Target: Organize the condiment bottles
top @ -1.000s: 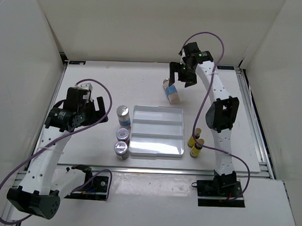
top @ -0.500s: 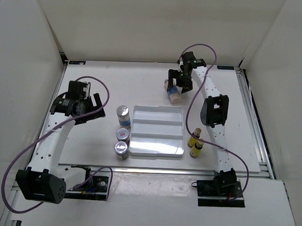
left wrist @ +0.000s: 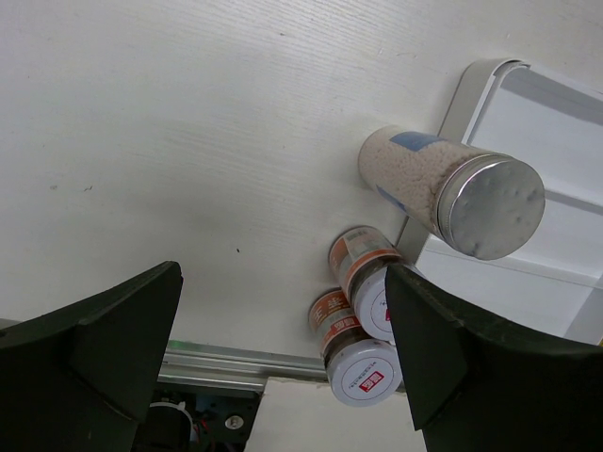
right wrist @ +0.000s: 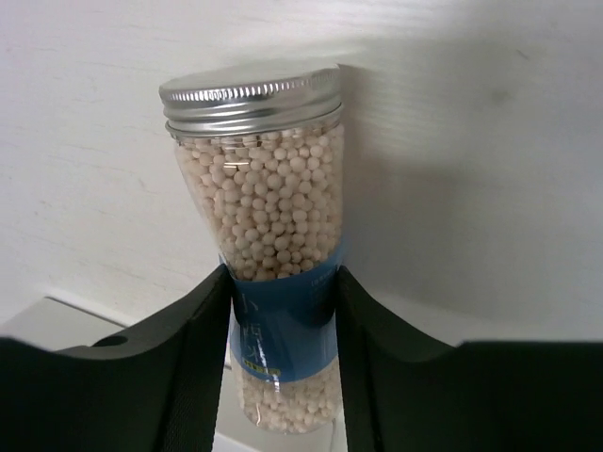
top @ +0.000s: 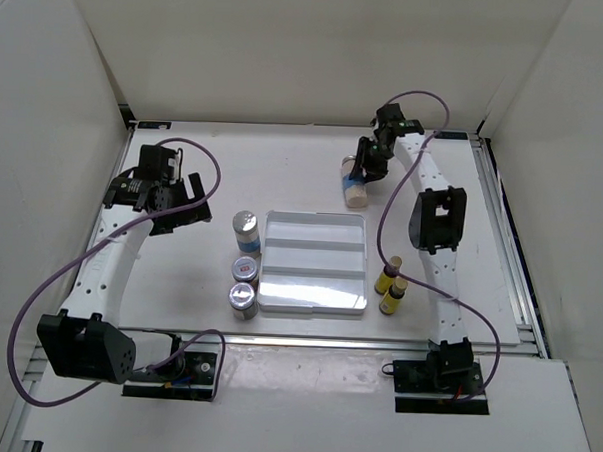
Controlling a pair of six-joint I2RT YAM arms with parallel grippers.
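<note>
Clamping the far tall bottle (right wrist: 259,198) at its blue label, the right gripper (right wrist: 283,292) presses a black finger (right wrist: 188,348) against each side of the glass. The silver cap and the bead-filled upper part stick out past the fingertips. In the overhead view this bottle lies tipped over near the far edge of the tabletop (top: 274,165), right of the middle. It is a little beyond the far right corner of the white ridged tray (top: 314,249) and apart from it. Its cap end points toward the far edge and its pale base toward the tray. Whether it rests on the surface or is just clear of it cannot be told.

The left gripper (left wrist: 283,273) hangs wide open with nothing between its fingers. It sits over the left part of the tabletop near the left edge, well apart from every bottle.

The standing tall bottle (top: 244,228) is upright just beside the tray's far left corner. The first short jar (top: 246,269) and the second short jar (top: 242,300) stand in a row along the tray's left rim, the second nearer the near edge.

On the other side, the first yellow bottle (top: 384,278) and the second yellow bottle (top: 394,294) stand close together just beside the tray's right rim, toward its near right corner.
</note>
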